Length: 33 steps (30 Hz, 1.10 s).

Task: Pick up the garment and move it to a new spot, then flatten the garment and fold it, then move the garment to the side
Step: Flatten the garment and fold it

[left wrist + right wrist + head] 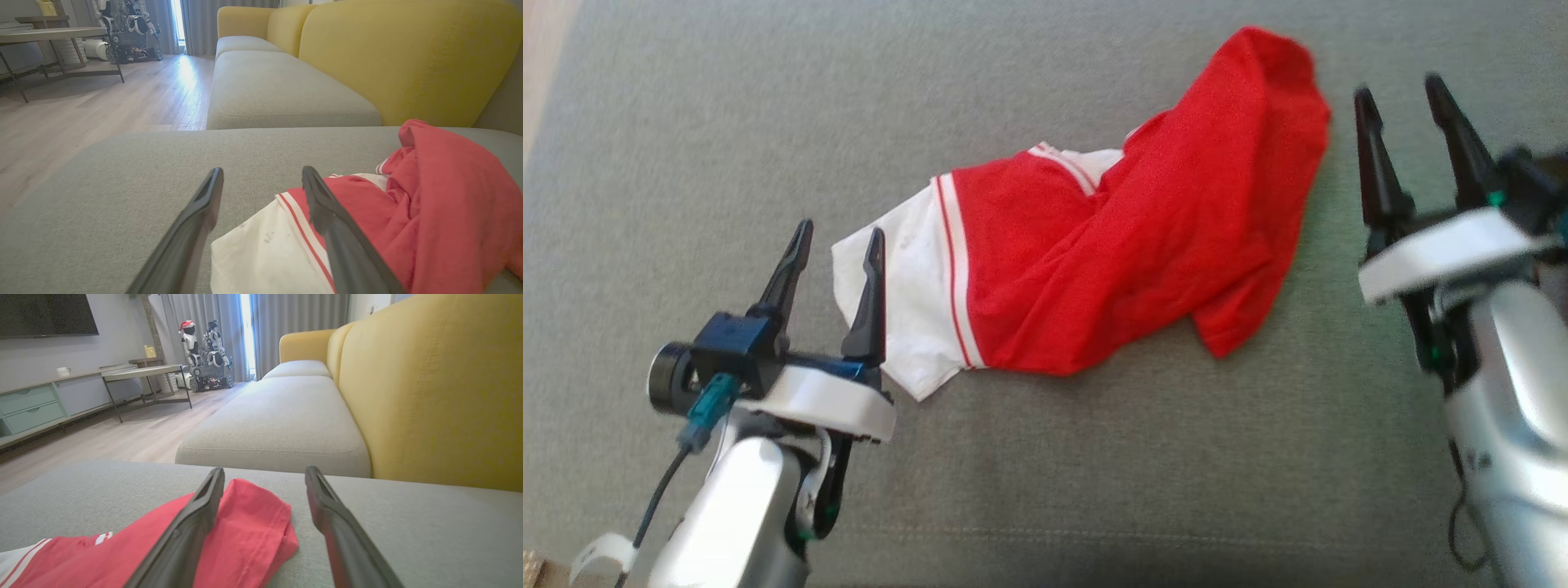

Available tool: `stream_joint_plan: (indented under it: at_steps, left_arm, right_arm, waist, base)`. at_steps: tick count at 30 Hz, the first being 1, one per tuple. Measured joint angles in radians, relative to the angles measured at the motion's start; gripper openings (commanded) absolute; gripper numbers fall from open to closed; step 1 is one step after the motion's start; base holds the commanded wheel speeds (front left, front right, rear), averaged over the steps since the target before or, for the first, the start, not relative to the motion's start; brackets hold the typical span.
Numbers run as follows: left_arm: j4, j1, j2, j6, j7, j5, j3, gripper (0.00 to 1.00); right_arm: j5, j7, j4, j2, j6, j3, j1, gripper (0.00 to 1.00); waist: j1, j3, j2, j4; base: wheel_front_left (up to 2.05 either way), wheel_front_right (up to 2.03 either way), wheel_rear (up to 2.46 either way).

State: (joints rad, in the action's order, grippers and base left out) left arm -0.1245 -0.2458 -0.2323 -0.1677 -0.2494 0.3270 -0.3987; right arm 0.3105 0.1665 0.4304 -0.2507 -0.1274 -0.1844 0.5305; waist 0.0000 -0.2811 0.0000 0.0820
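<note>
The garment [1111, 237] is a red shirt with white sleeve and striped trim, lying crumpled on the grey sofa cushion [686, 163]. Its white sleeve end points toward my left gripper [840, 237], which stands open just left of it, one finger over the sleeve's edge. In the left wrist view the garment [429, 212] lies right of my open left gripper [261, 173]. My right gripper [1401, 90] stands open, empty, just right of the garment's red upper end. The right wrist view has the red cloth [249, 531] under and left of the open right gripper [264, 473].
The grey cushion stretches wide around the garment. A yellow sofa backrest [429, 384] rises beyond it, with another seat cushion [278, 424] ahead. Wooden floor [81, 114], a low table [143, 375] and another robot [204, 355] stand farther off.
</note>
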Motion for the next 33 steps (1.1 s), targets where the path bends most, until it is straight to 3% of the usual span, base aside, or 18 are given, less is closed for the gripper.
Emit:
stream_joint_plan:
  at_steps: [9, 15, 21, 33]
  left_arm:
    - [0.011, 0.085, -0.036, -0.019, 0.003, 0.001, 0.021, 1.0]
    - [0.03, 0.128, -0.052, -0.032, 0.024, 0.002, 0.021, 1.0]
    - [0.046, 0.165, -0.056, -0.043, 0.036, 0.019, 0.021, 1.0]
    - [0.066, 0.17, -0.068, -0.045, 0.045, 0.028, 0.021, 1.0]
  right_arm:
    - [-0.104, -0.118, -0.306, 0.074, 0.0, 0.113, -0.296, 1.0]
    - [-0.128, -0.192, -0.446, 0.12, 0.0, 0.15, -0.451, 1.0]
    - [-0.136, -0.236, -0.518, 0.152, 0.0, 0.157, -0.545, 1.0]
    - [-0.136, -0.259, -0.561, 0.158, 0.0, 0.158, -0.561, 1.0]
  waist:
    - [0.0, 0.088, 0.0, -0.058]
    - [0.0, 0.135, 0.0, -0.079]
    - [0.0, 0.163, 0.0, -0.085]
    - [0.0, 0.158, 0.0, -0.08]
  base:
    - [0.0, 0.0, 0.0]
    - [0.0, 0.0, 0.0]
    - [0.0, 0.0, 0.0]
    - [0.0, 0.0, 0.0]
